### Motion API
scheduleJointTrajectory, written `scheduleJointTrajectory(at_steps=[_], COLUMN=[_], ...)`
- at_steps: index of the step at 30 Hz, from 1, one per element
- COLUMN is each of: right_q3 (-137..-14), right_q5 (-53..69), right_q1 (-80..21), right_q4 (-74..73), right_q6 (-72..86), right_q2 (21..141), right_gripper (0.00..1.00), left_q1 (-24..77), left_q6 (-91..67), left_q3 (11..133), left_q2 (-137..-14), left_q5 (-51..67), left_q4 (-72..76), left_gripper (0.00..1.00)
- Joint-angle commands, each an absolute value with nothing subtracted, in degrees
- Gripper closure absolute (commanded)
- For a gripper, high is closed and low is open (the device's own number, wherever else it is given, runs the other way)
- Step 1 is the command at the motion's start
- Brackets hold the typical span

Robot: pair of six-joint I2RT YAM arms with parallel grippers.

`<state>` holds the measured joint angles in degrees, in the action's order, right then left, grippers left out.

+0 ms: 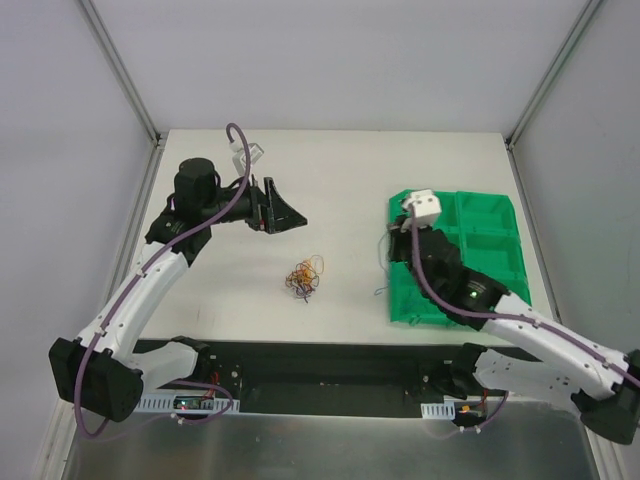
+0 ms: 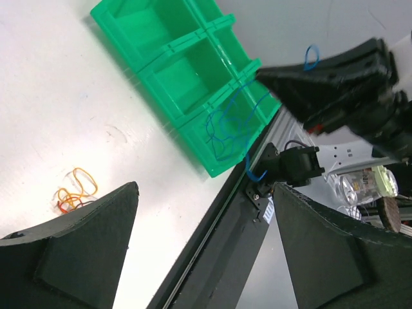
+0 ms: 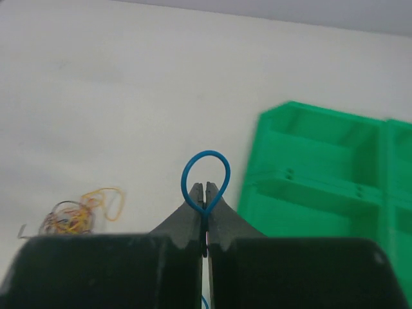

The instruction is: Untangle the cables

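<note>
Knot of wires lies on the white table, a little toward 6 o'clock from the table's middle. Orange-yellow loops are clearest, with some red and dark strands mixed in; single strands cannot be told apart. No gripper touches it.

Blue wire is apart from the knot. It is pinched in the right gripper, whose fingers are pressed together on it, and a small teardrop loop stands out past the tips. From the left wrist view, the rest of this strand trails down from the fingers in loose curls across the corner compartment of the green tray. Whether the strand rests on the tray there or hangs above it: cannot tell.

Right gripper in the top view sits at 2 o'clock from the knot, over the tray's 9 o'clock edge, with its arm lying across the near-left part of the tray. The tray itself is at 3 o'clock on the table.

Left gripper: fingers wide apart, nothing between them. In the top view it is at 11 o'clock from the knot, near it but apart, pointing toward 3 o'clock.
</note>
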<state>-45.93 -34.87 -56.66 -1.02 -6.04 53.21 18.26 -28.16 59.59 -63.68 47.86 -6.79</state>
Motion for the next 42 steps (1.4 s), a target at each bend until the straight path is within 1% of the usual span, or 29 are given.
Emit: scheduleJointTrajectory(at_steps=[1,4,7,13,20,23,29,31,34,35,39,42], right_q3=[-46.93,-43.43,-39.91,-34.64,-31.03,-30.94,-32.08,-32.96,-33.14,-33.4,-36.38,-39.19], right_q5=[-43.24,-41.59,-38.5,-40.25,-44.91,-42.99,-36.92,-35.78,-34.81,-34.63,-35.59,-35.6], right_q1=[-47.57,-41.33,-38.06,-36.65,-36.21,-35.6,-33.75,-32.61,-31.64,-31.64,-31.55,-31.55], right_q4=[-21.33,-25.3,-27.15,-31.28,-42.0,-45.17,-43.42,-42.89,-41.4,-41.05,-44.11,-46.92], right_q6=[1.74,6.75,12.72,26.69,42.87,46.23,44.04,42.98,40.88,39.3,33.94,29.89], right_q2=[44.84,40.88,40.51,42.01,44.2,46.05,53.95,55.71,56.51,56.34,53.71,50.2], right_gripper=[1.0,1.0,1.0,1.0,0.99,0.99,0.96,0.93,0.86,0.82,0.6,0.48], left_q1=[17.75,17.75,17.75,17.75,17.75,17.75,17.84,17.84,17.84,17.84,17.84,17.84], left_q6=[-25.58,-25.75,-25.75,-25.84,-26.1,-26.1,-26.37,-26.19,-26.1,-26.02,-26.02,-25.75], left_q3=[60.91,60.91,60.91,60.73,60.91,61.0,61.0,60.82,60.82,60.82,60.82,60.73], left_q2=[-64.33,-65.04,-65.74,-67.15,-67.41,-67.32,-67.24,-67.06,-66.97,-66.97,-66.8,-66.53], left_q5=[46.75,47.28,47.55,47.72,48.6,48.6,49.04,48.61,48.69,48.6,48.51,48.17], left_q4=[-7.91,-8.0,-8.0,-8.0,-8.0,-8.0,-8.0,-8.0,-7.91,-7.91,-8.0,-8.0], left_gripper=[0.16,0.16,0.16,0.17,0.17,0.17,0.17,0.17,0.17,0.17,0.17,0.17])
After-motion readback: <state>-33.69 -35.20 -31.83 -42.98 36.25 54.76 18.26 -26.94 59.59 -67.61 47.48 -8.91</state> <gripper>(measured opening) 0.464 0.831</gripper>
